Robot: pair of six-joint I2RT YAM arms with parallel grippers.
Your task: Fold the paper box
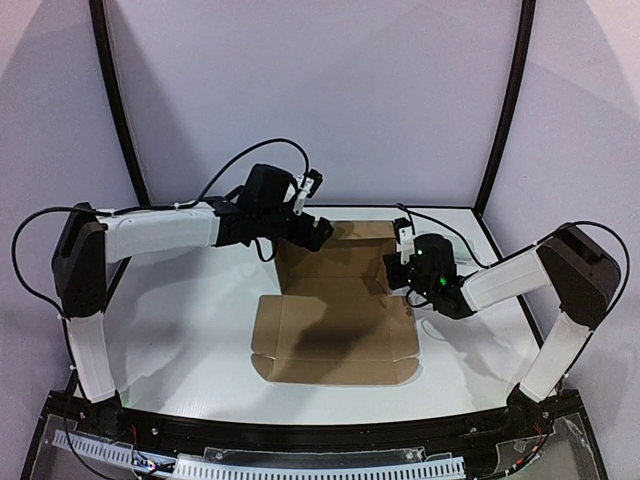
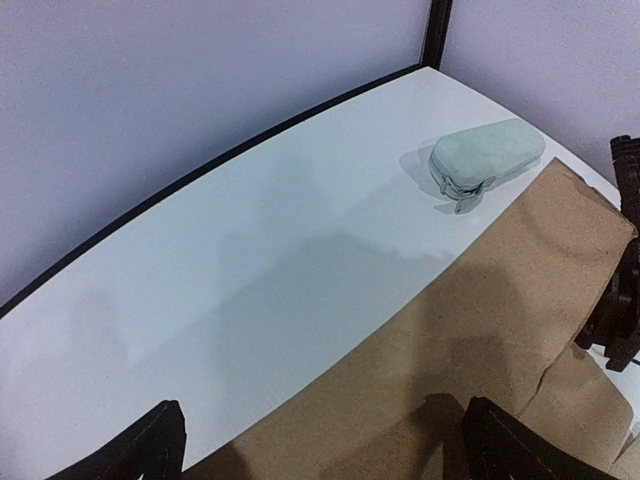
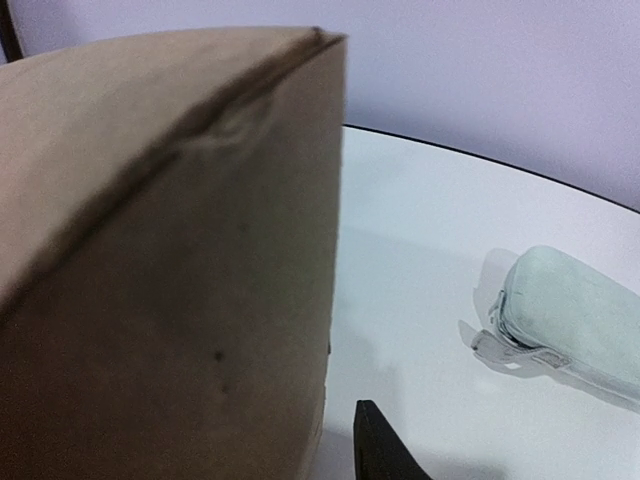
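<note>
Pale lilac walls (image 1: 300, 80) close round our white, black-rimmed table (image 1: 170, 320), and the box (image 1: 335, 325) lies at its middle, near panel flat, far sides raised. Our left gripper (image 1: 316, 234) hangs at the far-left corner, fingers wide apart. The right gripper (image 1: 398, 270) is at the box's right side wall, clamped or not we cannot tell, and a pale object (image 2: 487, 160) sits just beside the far edge.

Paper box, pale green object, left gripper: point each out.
paper box (image 1: 335, 335): top external view, middle of the flat near panel.
pale green object (image 2: 488, 152): left wrist view, its top surface.
left gripper (image 2: 325, 440): left wrist view, midway between its open fingertips.
</note>
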